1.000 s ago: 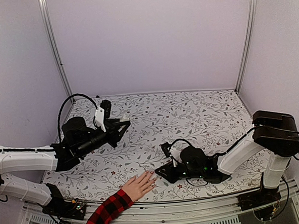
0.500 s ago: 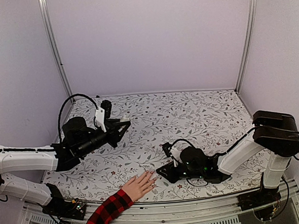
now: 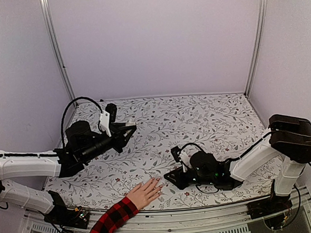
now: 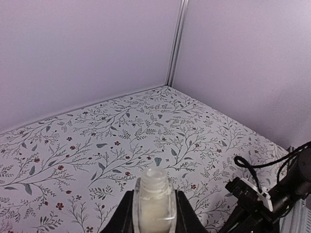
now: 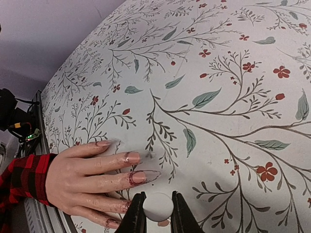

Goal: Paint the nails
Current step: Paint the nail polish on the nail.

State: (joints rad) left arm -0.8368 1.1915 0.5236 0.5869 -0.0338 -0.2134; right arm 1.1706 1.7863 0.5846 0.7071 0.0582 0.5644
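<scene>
Right wrist: nails point picture-right; right gripper clamped on white cap, left gripper on bottle

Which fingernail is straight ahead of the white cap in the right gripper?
The longest, middle finger's nail, just beyond the white cap; the others lie aside.

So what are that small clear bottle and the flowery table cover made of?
Small clear bottle: probably glass or clear plastic, glossy and translucent. Floral table cover: likely printed paper or vinyl, matte, lying flat without visible weave.
</scene>
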